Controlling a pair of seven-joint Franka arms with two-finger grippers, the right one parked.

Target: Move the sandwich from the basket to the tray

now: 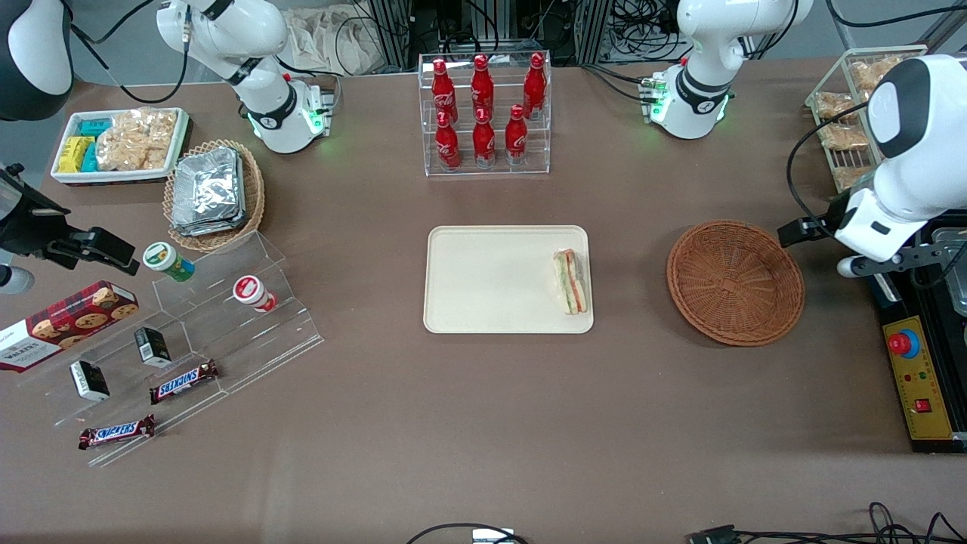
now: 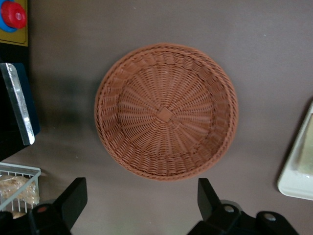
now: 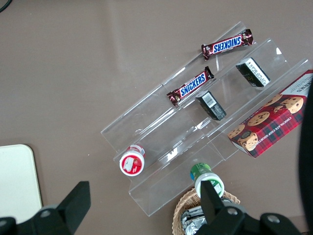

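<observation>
The tray [image 2: 297,182] is cut off in the wrist view, hiding most of the sandwich there. The end effector [image 2: 141,198], fingers spread and holding nothing, hovers above the empty basket [image 2: 166,111]. The sandwich [image 1: 571,282], white wedge with green and orange layers, lies on the tray's edge nearest the basket, well apart from the end effector.

L Franka arm [image 1: 903,162]: glossy white shells, black joint bands, black cables.
Base [image 1: 691,102] white w/ black ring, green LEDs lit, cable bundle plugged in at side. Gripper [image 2: 139,205] over table just beside basket's rim: fingers [image 2: 73,198] matte black, wedge-shaped, set wide apart; black gripper body w/ round silver screws, one small red dot.
</observation>
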